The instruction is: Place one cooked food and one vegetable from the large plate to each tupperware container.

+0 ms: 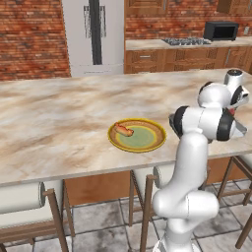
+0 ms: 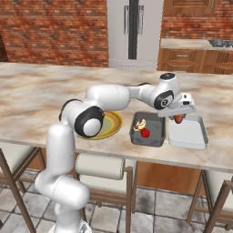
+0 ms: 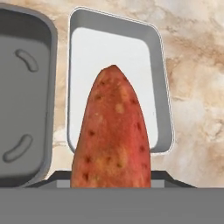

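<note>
Reddish sweet potato (image 3: 111,135) (dark-spotted, tapered tip) over light grey tupperware container (image 3: 153,57)

Reddish-orange sweet potato (image 3: 113,131) with dark speckles, light grey tray (image 3: 116,83) beside a darker grey one (image 3: 24,96), beige-brown marbled counter (image 3: 192,87), yellow-rimmed green-centred plate (image 1: 147,143).
</note>
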Robot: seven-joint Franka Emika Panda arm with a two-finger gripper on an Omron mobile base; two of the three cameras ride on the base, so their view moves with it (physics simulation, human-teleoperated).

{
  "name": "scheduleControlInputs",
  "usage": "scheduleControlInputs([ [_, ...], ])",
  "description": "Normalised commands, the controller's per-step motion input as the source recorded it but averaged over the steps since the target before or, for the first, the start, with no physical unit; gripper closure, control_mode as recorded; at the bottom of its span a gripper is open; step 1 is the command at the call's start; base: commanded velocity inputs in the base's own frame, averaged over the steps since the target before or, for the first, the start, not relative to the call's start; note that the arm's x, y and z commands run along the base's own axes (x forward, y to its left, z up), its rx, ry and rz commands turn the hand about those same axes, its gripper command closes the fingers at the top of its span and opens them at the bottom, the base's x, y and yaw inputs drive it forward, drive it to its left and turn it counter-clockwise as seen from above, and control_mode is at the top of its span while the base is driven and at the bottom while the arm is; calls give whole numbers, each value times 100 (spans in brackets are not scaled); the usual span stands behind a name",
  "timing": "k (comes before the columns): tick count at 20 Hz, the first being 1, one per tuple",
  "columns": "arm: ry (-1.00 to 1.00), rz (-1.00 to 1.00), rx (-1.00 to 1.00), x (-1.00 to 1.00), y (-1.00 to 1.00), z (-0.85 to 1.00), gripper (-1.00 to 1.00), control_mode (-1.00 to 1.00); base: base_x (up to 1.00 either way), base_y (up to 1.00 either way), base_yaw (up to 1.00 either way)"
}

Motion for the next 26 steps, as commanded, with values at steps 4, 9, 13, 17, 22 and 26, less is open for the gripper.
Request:
scheduleControlInputs([
  [4,1,0,0,47,-46,-1,100,-100,0,0,0],
  [9,4,0,0,40,-34,-7,100,-100,0,0,0],
  [13,5,0,0,28,-38,-26,100,-100,0,0,0],
  [17,8,0,7,16,-18,-28,100,-100,0,0,0],
  [22,1,0,5,-1,0,-25,100,-100,0,0,0],
  [26,7,0,0,0,-6,-52,100,-100,0,0,0],
])
